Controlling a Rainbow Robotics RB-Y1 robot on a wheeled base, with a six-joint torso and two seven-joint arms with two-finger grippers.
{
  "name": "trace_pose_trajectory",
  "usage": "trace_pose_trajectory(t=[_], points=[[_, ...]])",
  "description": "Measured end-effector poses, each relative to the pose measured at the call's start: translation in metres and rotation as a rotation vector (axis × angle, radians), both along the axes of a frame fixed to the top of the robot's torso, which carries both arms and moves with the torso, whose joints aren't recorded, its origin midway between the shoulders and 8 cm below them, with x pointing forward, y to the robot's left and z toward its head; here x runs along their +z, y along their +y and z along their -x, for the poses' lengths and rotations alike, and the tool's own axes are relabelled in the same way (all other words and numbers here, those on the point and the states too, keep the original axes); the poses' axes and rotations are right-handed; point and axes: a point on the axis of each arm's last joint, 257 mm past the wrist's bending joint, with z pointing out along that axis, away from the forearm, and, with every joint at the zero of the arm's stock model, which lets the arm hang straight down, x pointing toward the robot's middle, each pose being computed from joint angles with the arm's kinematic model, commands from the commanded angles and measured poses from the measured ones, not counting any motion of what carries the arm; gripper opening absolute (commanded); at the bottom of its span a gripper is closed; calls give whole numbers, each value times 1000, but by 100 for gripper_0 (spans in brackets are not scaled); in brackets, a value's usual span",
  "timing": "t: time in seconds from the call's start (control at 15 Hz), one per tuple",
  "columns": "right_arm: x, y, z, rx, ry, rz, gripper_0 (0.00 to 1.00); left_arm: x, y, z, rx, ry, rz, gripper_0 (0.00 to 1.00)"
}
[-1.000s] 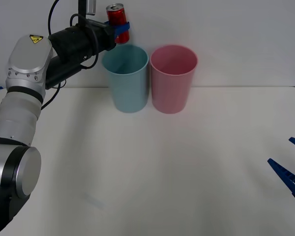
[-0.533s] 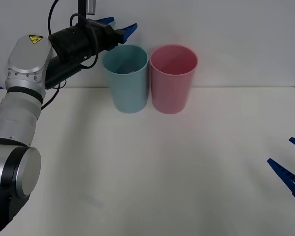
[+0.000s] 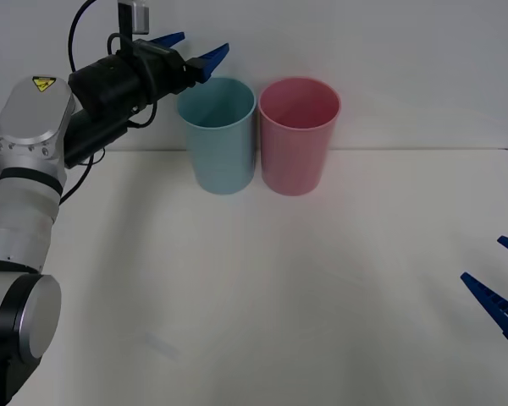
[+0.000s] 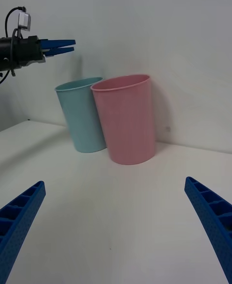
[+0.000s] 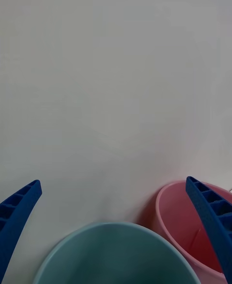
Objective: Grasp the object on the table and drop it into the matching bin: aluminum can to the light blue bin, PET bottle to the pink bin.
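Note:
My left gripper [image 3: 201,44] hangs open with nothing between its fingers, just above and behind the left side of the light blue bin's [image 3: 216,144] rim. The pink bin [image 3: 298,139] stands touching the blue one on its right, at the back of the white table [image 3: 254,296]. The aluminum can is out of view. From the left wrist, the open left gripper [image 5: 112,181] looks over the light blue bin [image 5: 111,255] and the pink bin [image 5: 176,221]. The right wrist view shows the left gripper [image 4: 73,45] above the light blue bin [image 4: 82,115], beside the pink bin [image 4: 128,120].
My right gripper [image 3: 506,279] hovers open well above the table's right side, far from both bins, and its own view shows the right gripper [image 4: 115,182] spread wide. A plain wall rises directly behind the bins.
One second ago my left gripper held the red can above the light blue bin. It opened, the can left view, and the arm has since drawn slightly left. The right arm stayed still.

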Motion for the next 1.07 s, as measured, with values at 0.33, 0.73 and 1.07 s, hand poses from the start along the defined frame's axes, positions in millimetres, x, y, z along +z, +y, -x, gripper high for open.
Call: trace_pose_trajectory(t=[0.33, 0.73, 1.07], points=[[0, 0, 0, 0, 0, 0, 100, -11, 35, 29, 19, -37, 28, 100], [0, 0, 0, 0, 0, 0, 100, -38, 86, 78, 41, -60, 34, 100], [0, 0, 0, 0, 0, 0, 100, -60, 139, 136, 55, -81, -24, 100]])
